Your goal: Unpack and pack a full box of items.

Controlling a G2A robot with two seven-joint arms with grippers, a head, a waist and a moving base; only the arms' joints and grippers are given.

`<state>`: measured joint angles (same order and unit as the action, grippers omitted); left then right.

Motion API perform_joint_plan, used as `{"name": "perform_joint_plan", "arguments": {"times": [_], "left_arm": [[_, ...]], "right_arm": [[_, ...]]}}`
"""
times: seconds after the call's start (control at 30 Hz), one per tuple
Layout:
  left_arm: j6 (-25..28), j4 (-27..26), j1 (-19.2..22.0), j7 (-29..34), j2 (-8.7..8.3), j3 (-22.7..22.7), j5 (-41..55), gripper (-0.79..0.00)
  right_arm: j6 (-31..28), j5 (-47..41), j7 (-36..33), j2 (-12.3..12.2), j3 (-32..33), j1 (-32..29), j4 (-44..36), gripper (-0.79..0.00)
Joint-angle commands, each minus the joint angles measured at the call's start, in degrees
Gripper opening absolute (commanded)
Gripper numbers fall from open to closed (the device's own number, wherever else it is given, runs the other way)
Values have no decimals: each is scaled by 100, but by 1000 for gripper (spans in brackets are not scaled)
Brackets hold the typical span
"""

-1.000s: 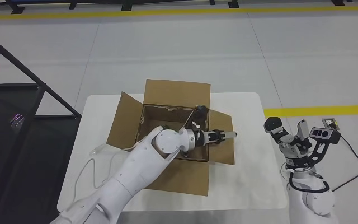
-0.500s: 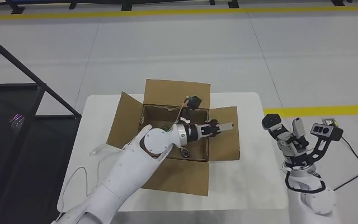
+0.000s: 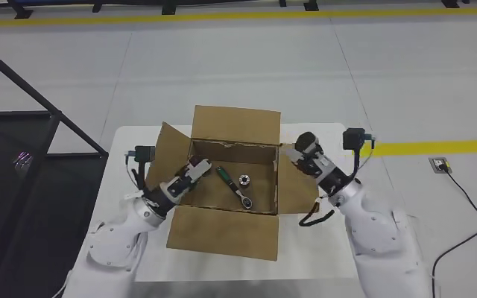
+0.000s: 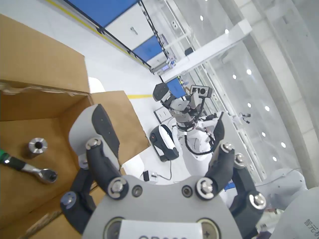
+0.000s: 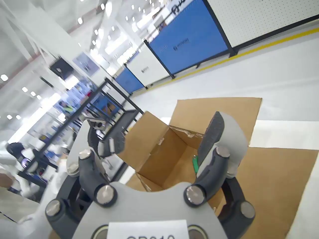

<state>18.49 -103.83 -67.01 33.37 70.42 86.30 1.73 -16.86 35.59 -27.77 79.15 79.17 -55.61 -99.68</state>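
Cardboard walls stand between either pincer and the work. The box (image 3: 223, 237) sits open on the white table (image 3: 298, 257). On its floor lie a ratchet wrench (image 3: 233, 186) and, just beside its neck but not touching, a short steel socket (image 3: 244, 179). The left gripper (image 3: 192, 171) hangs over the box wall on its own side, jaws spread and holding nothing, tips pointed inward. The wrench's green grip lies just ahead of those tips and lower. The shaft runs away from them on a slant, so the chromed head is the far end. The right gripper (image 3: 304, 147) is likewise released and empty, poised outside the opposite wall above the folded-out flap. The wrench lies farther from it, down past the wall, head end nearer. By my reading the left arm is the better placed, and a grasp would want the jaws turned across the shaft, not along it. The wrench looks slim, with a green grip, a dark collar, a bright metal neck and a round drive head. The socket stands on end with its bore facing up.
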Motion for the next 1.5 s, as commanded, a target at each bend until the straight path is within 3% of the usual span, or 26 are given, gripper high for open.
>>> {"name": "perform_joint_plan", "arguments": {"times": [0.0, 0.2, 0.7, 0.77, 0.97, 1.13, 1.43, 1.47], "left_arm": [[54, -116, -400, -159, -27, 352, 103, 0], [461, -239, -942, -356, -46, 783, 1000, 0], [536, -229, -960, -258, -48, 780, 1179, 0], [400, -269, -963, -243, -52, 733, 1170, 0], [96, -153, -746, -303, -63, 713, 1366, 0], [101, -36, -758, -374, -69, 787, 1659, 0], [6, 35, -741, -496, -81, 855, 1869, 0], [-5, 37, -728, -485, -82, 840, 1871, 0]], "right_arm": [[128, 807, -243, 18, -490, 298, 196, 0], [594, 2345, -1009, 141, -1797, 1037, 907, 0], [419, 2513, -1051, 141, -1946, 1023, 891, 0], [842, 2949, -1221, 185, -2180, 1165, 1094, 0], [2066, 3234, -2065, 565, -3157, 2266, 2469, 0], [2576, 2984, -2512, 1013, -3819, 3211, 4191, 0], [2381, 2033, -2264, 1696, -4223, 3981, 6271, 0], [2360, 1952, -2172, 1744, -4218, 4023, 6435, -34]]}}
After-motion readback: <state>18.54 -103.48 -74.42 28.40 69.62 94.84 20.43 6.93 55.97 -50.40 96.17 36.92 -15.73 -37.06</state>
